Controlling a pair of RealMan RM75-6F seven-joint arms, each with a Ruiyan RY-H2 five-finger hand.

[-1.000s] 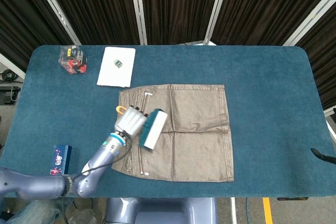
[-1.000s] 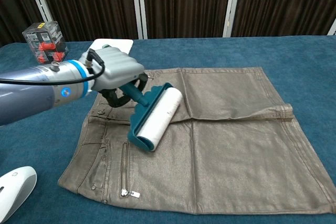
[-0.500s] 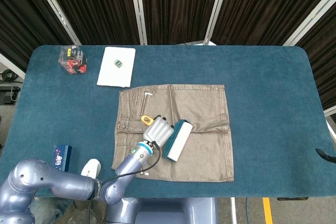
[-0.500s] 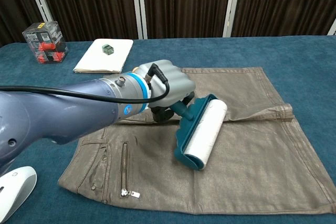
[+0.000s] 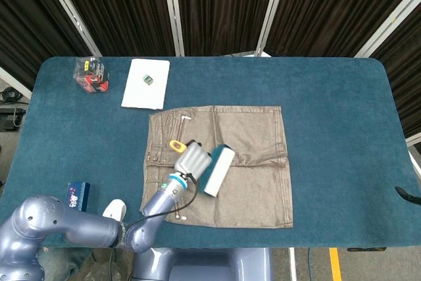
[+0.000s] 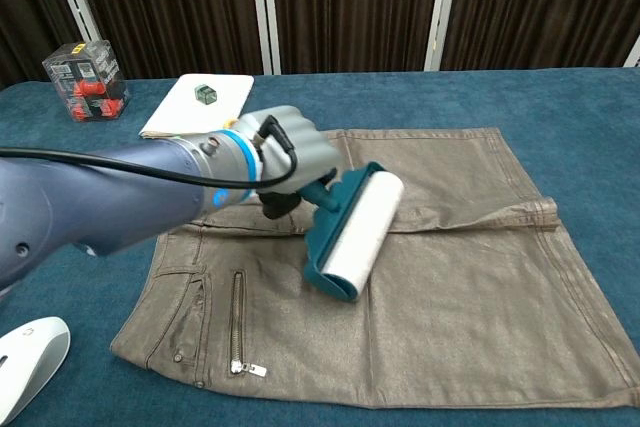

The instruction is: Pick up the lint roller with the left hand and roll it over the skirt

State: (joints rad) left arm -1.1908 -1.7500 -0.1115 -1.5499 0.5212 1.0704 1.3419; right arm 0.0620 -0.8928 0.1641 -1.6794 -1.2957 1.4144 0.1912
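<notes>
A brown skirt (image 5: pixel 247 162) (image 6: pixel 470 257) lies flat on the blue table. My left hand (image 5: pixel 190 159) (image 6: pixel 290 152) grips the handle of the teal lint roller (image 5: pixel 218 170) (image 6: pixel 353 231). The roller's white drum rests on the middle of the skirt, lying lengthwise toward the near edge. An orange end of the handle (image 5: pixel 176 145) sticks out behind the hand in the head view. My right hand is just seen at the right edge of the head view.
A white pad (image 5: pixel 145 83) (image 6: pixel 196 105) with a small dark cube on it lies at the back left. A clear box with red contents (image 5: pixel 91 74) (image 6: pixel 87 79) stands beside it. A blue box (image 5: pixel 76 200) and a white object (image 5: pixel 113 210) (image 6: pixel 27 355) sit near the front left edge.
The left hand moved the roller right across the skirt, then drew it back a little to the left and away from the near edge.
</notes>
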